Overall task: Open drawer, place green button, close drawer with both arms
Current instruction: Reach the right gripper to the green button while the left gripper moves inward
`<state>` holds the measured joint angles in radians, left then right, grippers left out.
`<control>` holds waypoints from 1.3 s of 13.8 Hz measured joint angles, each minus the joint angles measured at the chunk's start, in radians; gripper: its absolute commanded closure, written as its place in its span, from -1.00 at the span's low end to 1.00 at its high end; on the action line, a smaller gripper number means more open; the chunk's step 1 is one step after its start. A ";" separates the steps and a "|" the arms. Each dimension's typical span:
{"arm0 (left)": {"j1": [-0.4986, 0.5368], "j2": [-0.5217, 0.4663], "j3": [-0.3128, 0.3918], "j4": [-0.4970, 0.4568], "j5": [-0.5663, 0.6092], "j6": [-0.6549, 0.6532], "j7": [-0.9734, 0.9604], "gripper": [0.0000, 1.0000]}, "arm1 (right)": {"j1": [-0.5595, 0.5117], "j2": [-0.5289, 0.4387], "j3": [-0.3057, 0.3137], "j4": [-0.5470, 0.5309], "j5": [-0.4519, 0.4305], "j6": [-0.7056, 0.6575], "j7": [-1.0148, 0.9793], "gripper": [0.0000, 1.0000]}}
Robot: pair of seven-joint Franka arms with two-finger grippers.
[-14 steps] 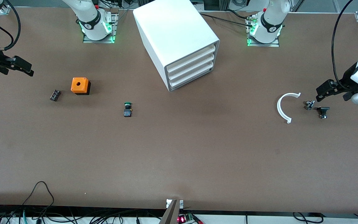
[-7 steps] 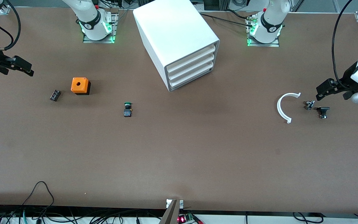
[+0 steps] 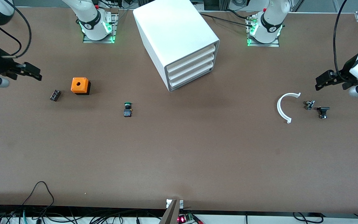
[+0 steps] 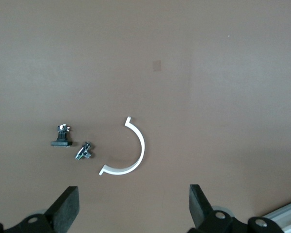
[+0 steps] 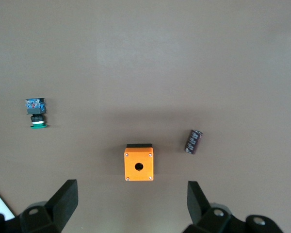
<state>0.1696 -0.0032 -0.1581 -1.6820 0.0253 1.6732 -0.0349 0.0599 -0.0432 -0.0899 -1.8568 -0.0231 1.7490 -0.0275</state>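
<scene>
The white cabinet (image 3: 172, 31) stands at the middle of the table near the robots' bases. Its lowest drawer (image 3: 190, 79) is shut, like the two above it. The green-capped button (image 3: 127, 109) lies on its side on the table, nearer the front camera than the cabinet; it also shows in the right wrist view (image 5: 36, 114). My right gripper (image 3: 32, 72) is open and empty over the table at the right arm's end, beside the orange cube (image 5: 138, 165). My left gripper (image 3: 323, 81) is open and empty over the left arm's end, near a white arc (image 4: 136, 150).
The orange cube with a hole (image 3: 80, 86) and a small black part (image 3: 55, 95) lie toward the right arm's end. The white arc (image 3: 284, 107) and two small black parts (image 3: 309, 105) (image 3: 323, 111) lie toward the left arm's end. Cables hang at the table's front edge.
My right gripper has moved a little toward the orange cube. My left gripper has shifted slightly toward the robots' bases. Nothing on the table has moved.
</scene>
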 measured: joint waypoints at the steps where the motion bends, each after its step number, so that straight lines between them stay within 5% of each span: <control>1: 0.004 -0.013 0.000 -0.001 0.000 -0.012 0.001 -1.00 | 0.015 0.016 0.001 0.000 0.014 0.018 0.000 -1.00; 11: 0.009 -0.045 -0.001 -0.025 0.000 -0.025 0.002 -1.00 | 0.308 0.297 0.010 -0.002 0.091 0.313 0.006 -1.00; 18: -0.009 0.031 -0.024 -0.101 -0.079 -0.009 0.004 -1.00 | 0.366 0.457 0.009 -0.001 0.136 0.454 0.100 -1.00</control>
<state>0.1604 0.0282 -0.1823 -1.7834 -0.0534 1.6644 -0.0312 0.4262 0.4135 -0.0805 -1.8579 0.1133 2.2026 0.0724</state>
